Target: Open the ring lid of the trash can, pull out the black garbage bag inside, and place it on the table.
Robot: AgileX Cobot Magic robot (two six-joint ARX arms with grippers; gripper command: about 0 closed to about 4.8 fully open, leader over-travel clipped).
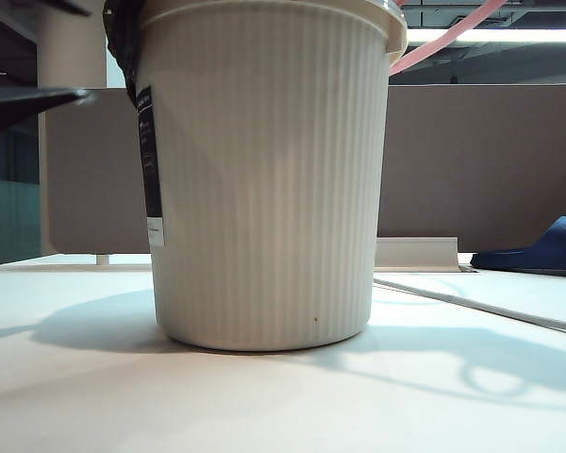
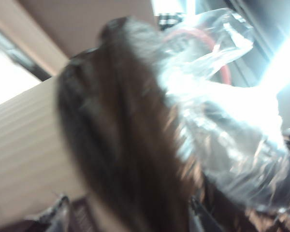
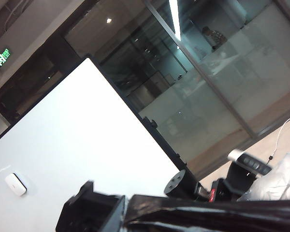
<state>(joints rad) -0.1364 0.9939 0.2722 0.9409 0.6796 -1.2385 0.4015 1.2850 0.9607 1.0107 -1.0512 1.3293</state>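
Observation:
The cream ribbed trash can (image 1: 264, 179) stands on the white table (image 1: 94, 396) and fills the middle of the exterior view. A fold of the black garbage bag (image 1: 121, 38) hangs over its rim at the upper left. The pink ring lid (image 1: 453, 33) rises tilted off the rim at the upper right. The blurred left wrist view shows the black garbage bag (image 2: 125, 135) against the can (image 2: 24, 145). My left gripper (image 2: 130, 209) is open, its fingers wide apart on either side of the bag. My right gripper (image 3: 123, 209) is shut, with glossy black plastic (image 3: 208, 212) right beside it; whether that is pinched is unclear.
A grey-brown partition (image 1: 472, 160) runs behind the can. A blue slipper (image 1: 545, 247) lies at the far right, near a thin cable (image 1: 472, 304) on the table. A dark arm part (image 1: 28, 99) juts in from the left edge.

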